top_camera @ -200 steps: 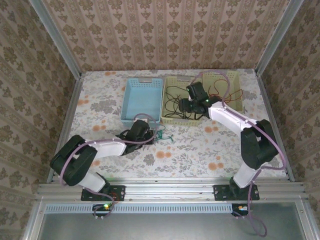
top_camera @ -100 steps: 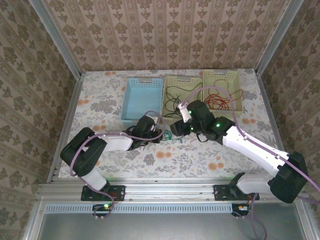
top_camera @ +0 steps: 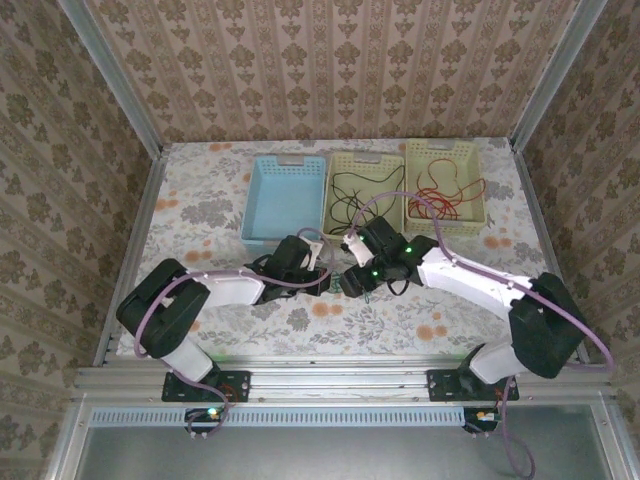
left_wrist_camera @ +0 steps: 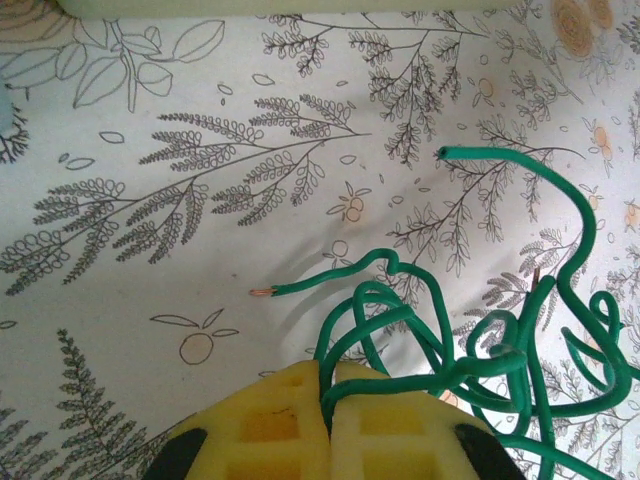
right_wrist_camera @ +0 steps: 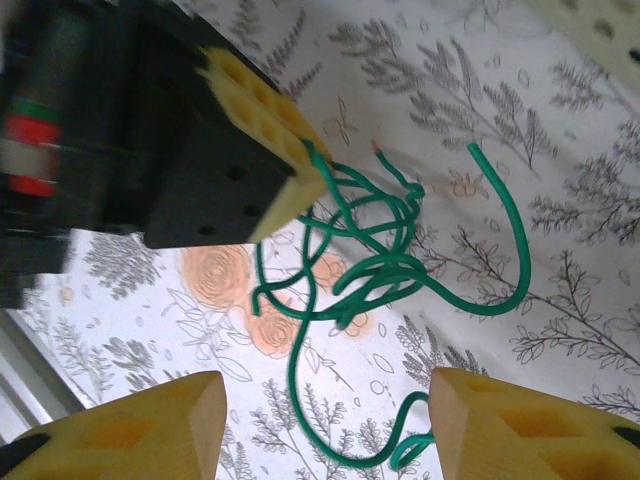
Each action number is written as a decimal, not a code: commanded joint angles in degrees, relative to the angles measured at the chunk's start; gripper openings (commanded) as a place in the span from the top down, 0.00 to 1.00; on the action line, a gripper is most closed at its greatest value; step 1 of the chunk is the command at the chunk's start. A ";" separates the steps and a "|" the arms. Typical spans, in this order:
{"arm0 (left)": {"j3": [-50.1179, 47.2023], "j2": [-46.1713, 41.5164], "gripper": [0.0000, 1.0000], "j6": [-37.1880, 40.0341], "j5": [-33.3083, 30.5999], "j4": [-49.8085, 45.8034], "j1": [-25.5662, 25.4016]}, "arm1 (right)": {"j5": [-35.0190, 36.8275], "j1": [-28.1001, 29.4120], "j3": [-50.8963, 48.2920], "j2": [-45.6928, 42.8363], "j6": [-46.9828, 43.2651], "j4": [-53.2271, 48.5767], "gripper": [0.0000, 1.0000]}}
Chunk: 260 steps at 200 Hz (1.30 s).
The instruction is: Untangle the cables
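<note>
At the lower middle of the top view, the left gripper [top_camera: 322, 272] and the right gripper [top_camera: 352, 282] come close to each other over the table [top_camera: 200, 210], just below the row of baskets.

The left wrist view has the left gripper's yellow pads [left_wrist_camera: 270, 425] at the bottom edge. They are pressed together and pinch the green cable [left_wrist_camera: 497, 352] between them. From the pads the cable rises into a loose knot of loops at the lower right of the frame. One bare copper end lies on the table left of centre, and another end points up at the upper right.

The right wrist view has the right gripper's fingers [right_wrist_camera: 150, 425] at the two lower corners, wide apart, with nothing between them. The green tangle hangs from the left gripper at the upper left of this frame, down to the lower middle.

Higher in the top view, the black cable [top_camera: 350, 195] lies in the middle basket [top_camera: 365, 158] and the red cable [top_camera: 440, 200] in the right basket [top_camera: 440, 147]. The blue basket [top_camera: 285, 160] stands to their left
</note>
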 commanded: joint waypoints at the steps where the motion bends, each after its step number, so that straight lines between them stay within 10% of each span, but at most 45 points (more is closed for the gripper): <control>1: -0.69 -1.68 1.00 0.59 1.57 0.69 0.54 | 1.01 -1.60 1.61 1.46 0.66 -1.06 0.42; 149: 0.27 -0.78 1.00 -0.10 1.35 0.50 1.33 | -0.71 0.90 3.60 8.02 -2.71 -4.27 0.41; 195: 0.79 -0.89 1.00 -0.54 0.43 -0.92 1.42 | -0.19 0.96 3.96 8.41 -2.50 -1.17 0.82; 260: -1.54 -1.15 1.00 -1.92 -1.94 -1.48 2.30 | 2.03 -7.45 -2.05 -3.77 5.57 0.80 0.97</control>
